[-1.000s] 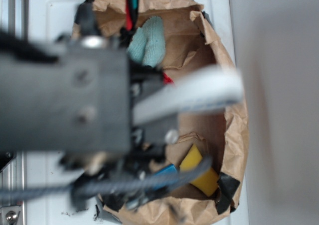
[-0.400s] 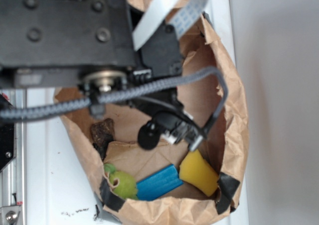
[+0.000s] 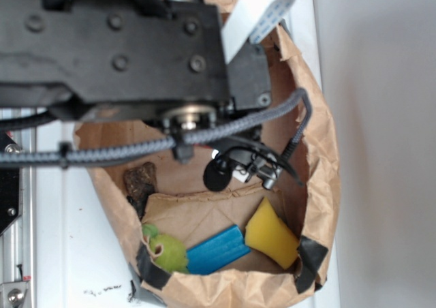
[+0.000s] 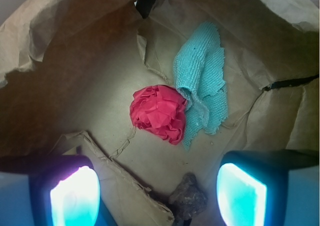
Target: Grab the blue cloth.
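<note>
No writing is legible. The gripper hangs wide apart and empty above the paper bag floor. The blue cloth lies crumpled ahead, touching the red cloth. A dark lump sits between the fingers.

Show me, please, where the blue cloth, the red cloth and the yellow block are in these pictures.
blue cloth (image 4: 202, 83), wrist view, on its folded woven middle.
red cloth (image 4: 159, 112), wrist view, on the centre of its ruffles.
yellow block (image 3: 270, 234), exterior view, on its top face.
</note>
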